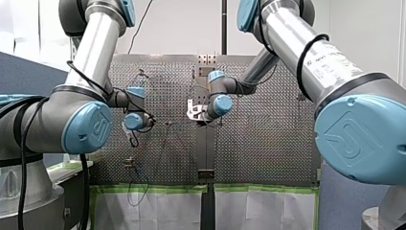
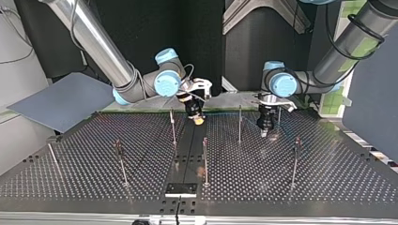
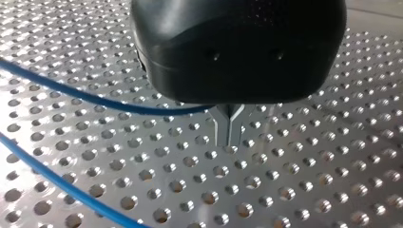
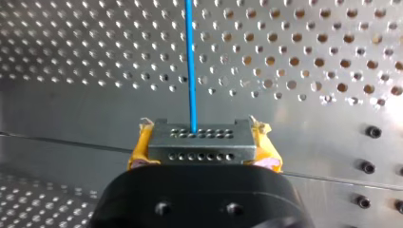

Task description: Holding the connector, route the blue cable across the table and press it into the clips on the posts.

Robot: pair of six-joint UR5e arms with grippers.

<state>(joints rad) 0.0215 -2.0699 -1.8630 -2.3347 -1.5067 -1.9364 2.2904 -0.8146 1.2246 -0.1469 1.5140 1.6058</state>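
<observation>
My right gripper (image 2: 198,120), just left of centre in the top view, is clamped on the connector (image 4: 199,142). The right wrist view shows the grey block squeezed between the yellow pads (image 4: 138,149). The blue cable (image 4: 190,61) leaves the connector's face and runs straight ahead, away from the gripper, low over the bench (image 2: 328,178). The connector's long axis lies across the gripper's reach.

My left gripper (image 2: 264,131) hangs right of centre in the top view, tip close to the bench. In its own wrist view the metal fingers (image 3: 230,137) are closed together. One strand of cable runs in to their root and does not show on the far side, so I judge it is pinched there, though the body hides the contact. A second strand crosses the bench beside that gripper, well apart from the fingers.

In the top view the cable is too thin to follow. A thin post (image 2: 240,123) stands between the two grippers, nearer my left one. Another post (image 2: 173,126) stands just beside my right gripper, on its outer side.

As I see it, the next move turns on the stretch of cable between the two grippers. It has to be drawn taut and brought sideways onto the middle post's clip, and my left arm has the shorter way to go.
</observation>
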